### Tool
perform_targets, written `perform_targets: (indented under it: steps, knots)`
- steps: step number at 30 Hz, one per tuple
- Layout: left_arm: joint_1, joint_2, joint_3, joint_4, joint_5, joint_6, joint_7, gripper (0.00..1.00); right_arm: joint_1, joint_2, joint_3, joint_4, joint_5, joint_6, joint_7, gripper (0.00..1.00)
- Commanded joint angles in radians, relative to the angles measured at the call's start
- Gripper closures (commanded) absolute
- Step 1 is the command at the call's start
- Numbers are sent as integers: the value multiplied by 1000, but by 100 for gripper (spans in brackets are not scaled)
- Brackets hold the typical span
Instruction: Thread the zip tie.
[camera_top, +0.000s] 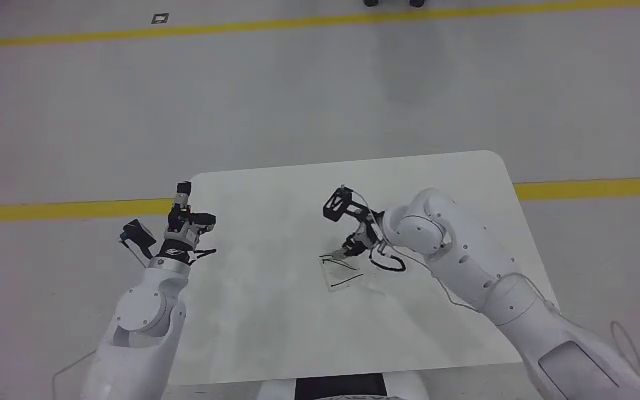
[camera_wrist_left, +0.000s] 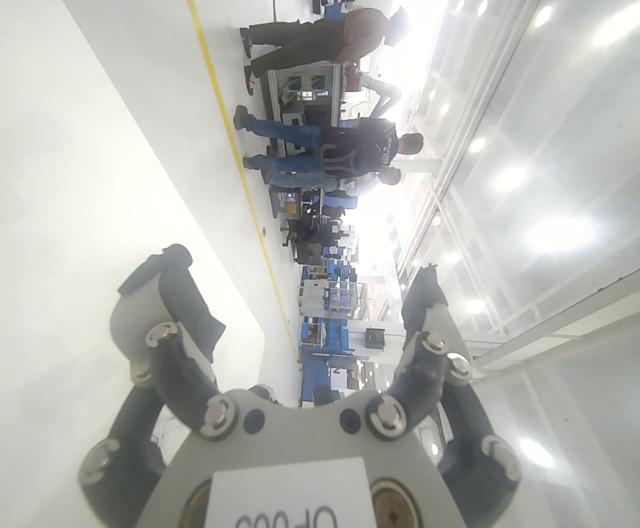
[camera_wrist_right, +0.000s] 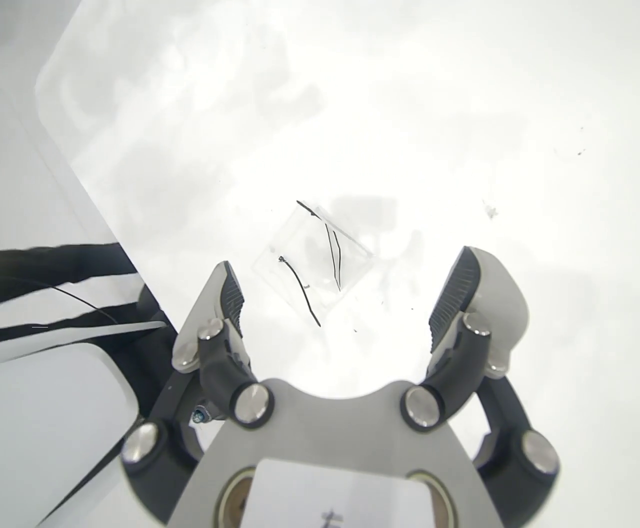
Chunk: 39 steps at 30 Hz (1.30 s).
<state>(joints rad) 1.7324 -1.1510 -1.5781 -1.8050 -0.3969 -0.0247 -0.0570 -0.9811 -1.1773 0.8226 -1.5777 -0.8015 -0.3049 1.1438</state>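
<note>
Thin black zip ties (camera_wrist_right: 301, 290) (camera_top: 346, 281) lie flat on a small clear plastic sheet (camera_wrist_right: 280, 265) (camera_top: 355, 272) near the middle of the white table (camera_top: 450, 180). One tie crosses the sheet's edge, and two more strands (camera_wrist_right: 334, 252) lie beside it. My right gripper (camera_wrist_right: 345, 287) (camera_top: 340, 204) hovers open above the table, just short of the ties, with nothing between its ribbed pads (camera_wrist_right: 452, 290). My left gripper (camera_wrist_left: 295, 287) (camera_top: 190, 212) stands open and empty at the table's left edge, away from the ties.
The rounded table corner (camera_wrist_right: 47, 85) and edge lie well away from the right gripper, with black cables (camera_wrist_right: 65, 252) past it. Small dark specks (camera_wrist_right: 490, 210) mark the tabletop. A yellow floor line (camera_top: 300, 22) runs behind the table.
</note>
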Motion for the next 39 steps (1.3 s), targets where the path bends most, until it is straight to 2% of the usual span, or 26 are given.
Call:
perform_targets:
  steps: [1, 6, 10, 13, 22, 25, 30, 39]
  knots:
    - [0, 0, 0, 0, 0, 0, 0, 0, 2, 0, -8, -23, -6, 4, 25, 0]
    - [0, 0, 0, 0, 0, 0, 0, 0, 24, -5, -50, -64, -14, 9, 138, 0]
    - [0, 0, 0, 0, 0, 0, 0, 0, 57, -19, -101, -50, 24, 36, 241, 0]
    - [0, 0, 0, 0, 0, 0, 0, 0, 89, -33, -152, -22, 36, 23, 246, 0]
    - [0, 0, 0, 0, 0, 0, 0, 0, 93, -34, -154, -20, 35, 24, 246, 0]
    - [0, 0, 0, 0, 0, 0, 0, 0, 87, -39, -176, -5, 24, 16, 224, 0]
    - [0, 0, 0, 0, 0, 0, 0, 0, 116, -61, -230, 40, 24, 33, 230, 0]
    - [0, 0, 0, 0, 0, 0, 0, 0, 110, -63, -236, 51, 32, 31, 218, 0]
